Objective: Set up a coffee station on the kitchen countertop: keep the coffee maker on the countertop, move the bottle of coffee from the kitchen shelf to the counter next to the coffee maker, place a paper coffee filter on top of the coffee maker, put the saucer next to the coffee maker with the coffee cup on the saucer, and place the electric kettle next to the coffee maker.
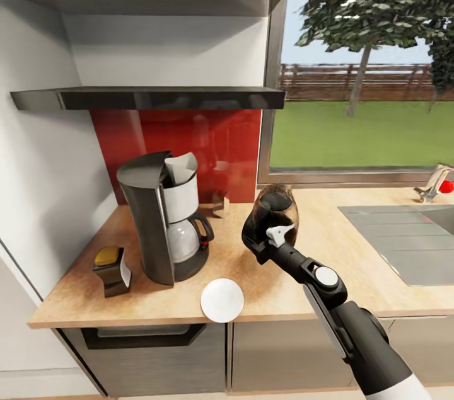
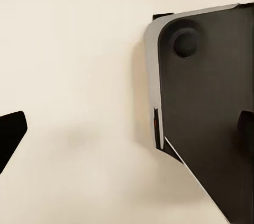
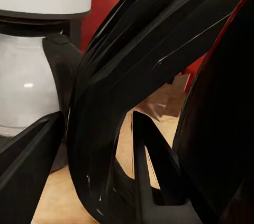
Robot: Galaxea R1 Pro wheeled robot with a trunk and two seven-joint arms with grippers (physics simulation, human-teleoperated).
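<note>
Countertop (image 1: pixel 353 274): right tool (image 1: pixel 272 233) grips kettle (image 1: pixel 277 201), handle (image 3: pixel 137 75) close-up

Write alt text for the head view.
The right gripper is at the kettle on the countertop, right of the coffee maker, which has a filter on top. The saucer lies at the front edge, the coffee bottle left of the machine.

Your right arm (image 1: pixel 340 305) is showing glossy black links past the sink (image 1: pixel 403 242), with a white round cap on one joint, a pale grey clip nearer the gripper, and white casing at the lowest link. The dark fingers (image 3: pixel 26 171) are perhaps matte; they're blurred.
</note>
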